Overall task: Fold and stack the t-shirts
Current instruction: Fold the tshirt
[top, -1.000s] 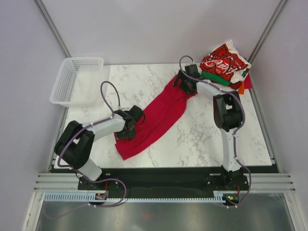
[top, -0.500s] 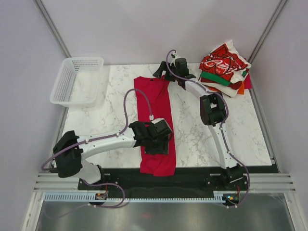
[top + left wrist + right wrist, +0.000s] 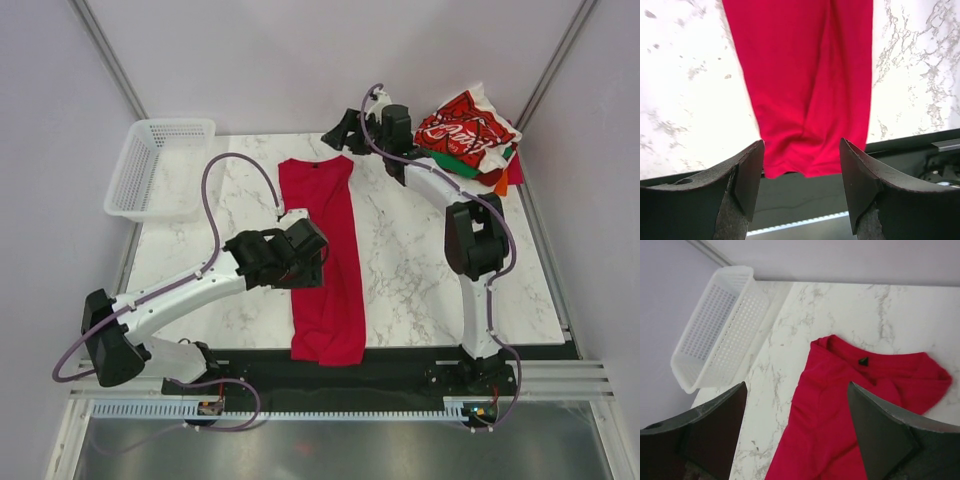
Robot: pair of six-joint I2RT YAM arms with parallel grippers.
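Comparing with half a second ago, you will find the red shirt (image 3: 335, 300) has kept its shape. It is a long narrow strip running from the near edge of the table (image 3: 430, 270) to the far side, its hem hanging a little over the black rail (image 3: 400, 365). A second ago it lay bunched on a slant between the two arms.

Your left gripper (image 3: 801, 147) has come off the lower part of the strip. It now sits over the cloth's left edge, about midway along. Its fingers (image 3: 742, 182) stand apart with nothing between them, and the wrist view shows the hem below. The left elbow has swung out to the left.

Your right gripper (image 3: 796, 387) hangs at the far table edge just beyond the collar, a touch further back than before. It is spread wide too and holds nothing, with the collar and its dark label below.

To its right, the stack of folded shirts (image 3: 465, 135) sits in the far right corner, red-and-white print on top, unchanged. The white basket (image 3: 125, 170) stands at the far left corner, well apart from the shirt.

In the overhead view the left gripper hides part of the strip's left edge.
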